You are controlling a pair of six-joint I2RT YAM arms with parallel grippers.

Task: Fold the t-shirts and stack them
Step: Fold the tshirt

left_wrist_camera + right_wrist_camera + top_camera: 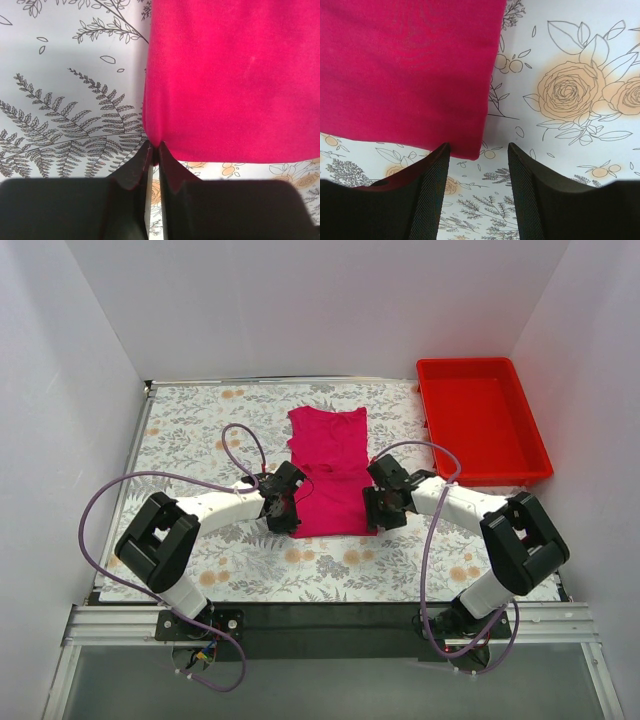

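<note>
Fingers of the left gripper stand pressed together, with only a sliver between the black tips. The near left corner of the magenta t-shirt is caught in that sliver, and the fabric narrows to a point where it meets them. On the other side, the fingers of the right gripper stand well apart. The near right corner of the t-shirt lies between them. Its hem reaches the inner edge of the left-hand finger and stays clear of the right-hand one, so nothing is clamped there. From above, the left gripper and right gripper sit at the two near corners of the t-shirt, each arm reaching inward from its base. The garment lies flat as a narrow upright rectangle in the middle of the table, neckline at the far end, with a faint crease across its middle. The floral-printed table surface shows on both sides of it. A red bin stands at the far right corner of the table, apart from the shirt. Purple cables loop from each arm.
</note>
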